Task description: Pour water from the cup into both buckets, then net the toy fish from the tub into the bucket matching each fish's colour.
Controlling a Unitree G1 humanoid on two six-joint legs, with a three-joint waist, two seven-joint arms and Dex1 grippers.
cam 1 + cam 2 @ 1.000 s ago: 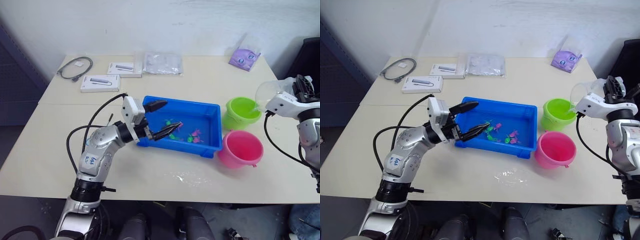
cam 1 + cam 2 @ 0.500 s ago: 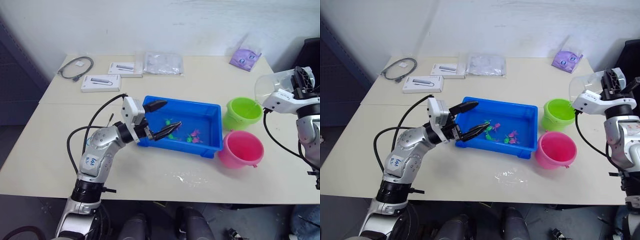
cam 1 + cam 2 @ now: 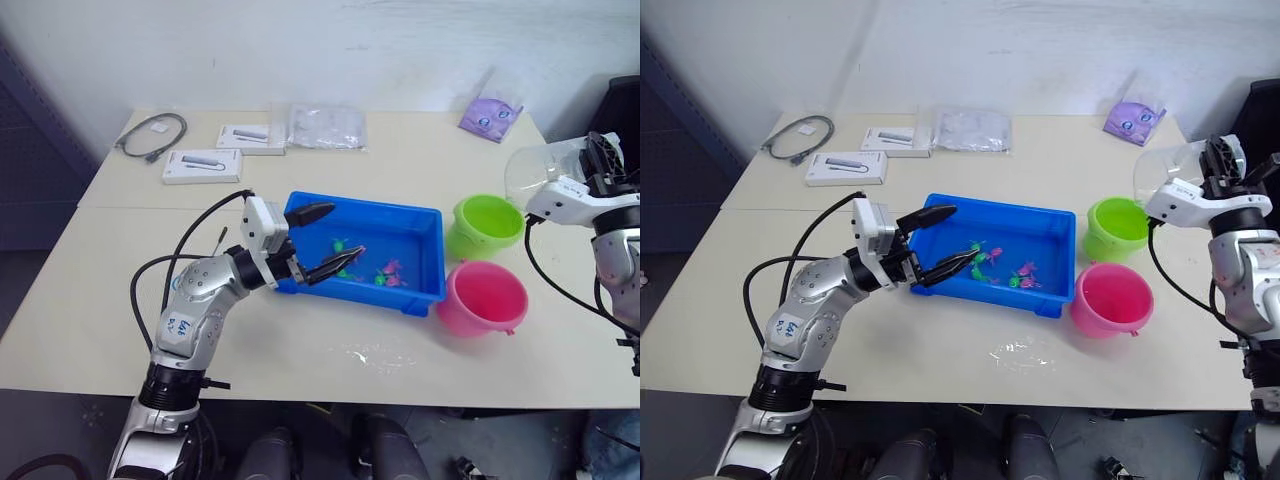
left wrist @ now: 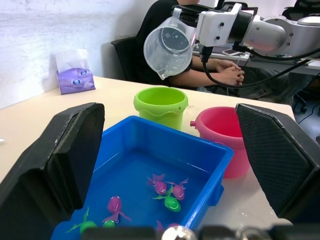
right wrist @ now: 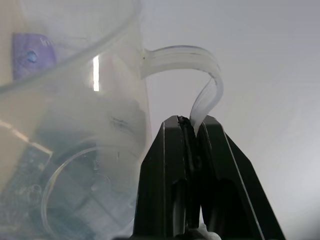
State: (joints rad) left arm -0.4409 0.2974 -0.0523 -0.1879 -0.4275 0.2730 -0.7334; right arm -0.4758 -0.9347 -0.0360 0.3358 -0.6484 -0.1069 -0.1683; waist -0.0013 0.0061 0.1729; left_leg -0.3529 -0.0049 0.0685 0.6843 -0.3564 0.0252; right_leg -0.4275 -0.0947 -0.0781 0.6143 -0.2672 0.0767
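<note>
From the head view, the right hand [image 3: 597, 170] pinches the cup [image 3: 540, 172] by its handle above the green bucket [image 3: 486, 222]; I judge pouring needs a slow tilt with the lip over the rim. The pink bucket [image 3: 482, 297] sits beside the green bucket.

From the left wrist, the left hand [image 4: 167, 165] gapes wide, empty, over the tub [image 4: 210, 167], which holds fish [image 4: 172, 202] in water

Toy fish [image 3: 388, 272]: too small in the head views to count.
Tub [image 3: 420, 240]: near-left corner hidden behind the left gripper [image 3: 325, 240].
Cup [image 5: 60, 125]: cut off by the right wrist view's edge.
Person [image 4: 220, 75]: mostly hidden behind the right arm.
</note>
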